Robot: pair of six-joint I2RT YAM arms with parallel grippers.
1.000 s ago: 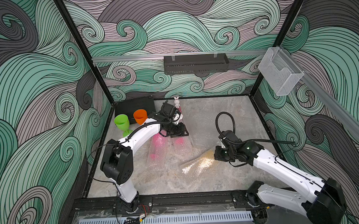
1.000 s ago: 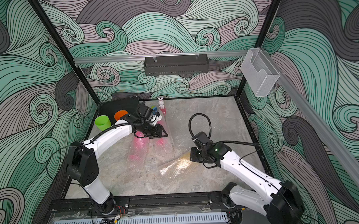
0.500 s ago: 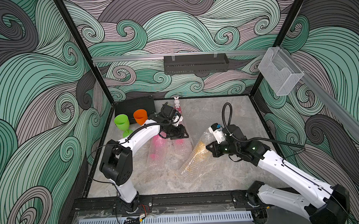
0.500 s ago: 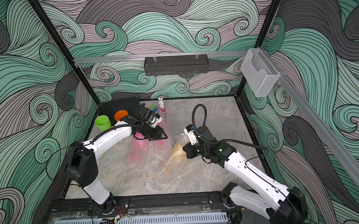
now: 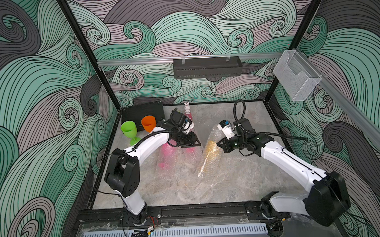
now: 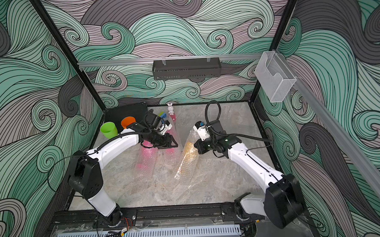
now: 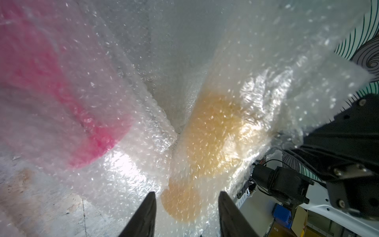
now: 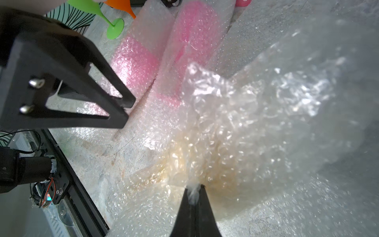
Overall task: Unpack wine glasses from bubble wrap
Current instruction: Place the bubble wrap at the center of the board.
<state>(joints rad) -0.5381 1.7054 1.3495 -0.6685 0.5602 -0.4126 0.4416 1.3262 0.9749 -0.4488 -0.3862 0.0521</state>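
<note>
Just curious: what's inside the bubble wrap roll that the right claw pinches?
A yellow goblet shows as a blurred shape through the bubble wrap; its details are covered.

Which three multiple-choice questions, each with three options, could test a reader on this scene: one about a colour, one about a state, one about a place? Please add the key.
1. The right gripper pinches bubble wrap around a goblet of which colour? A. pink; B. yellow; C. green.
2. The two pink goblets are: A. upright and bare; B. lying and wrapped; C. stacked together.
3. The green goblet stands: A. beside the orange goblet; B. between the pink goblets; C. under the right gripper.
Key: 1 B, the yellow goblet shows through the wrap; 2 B, bubbles cover both in the right wrist view; 3 A, both stand together in both top views.
</note>
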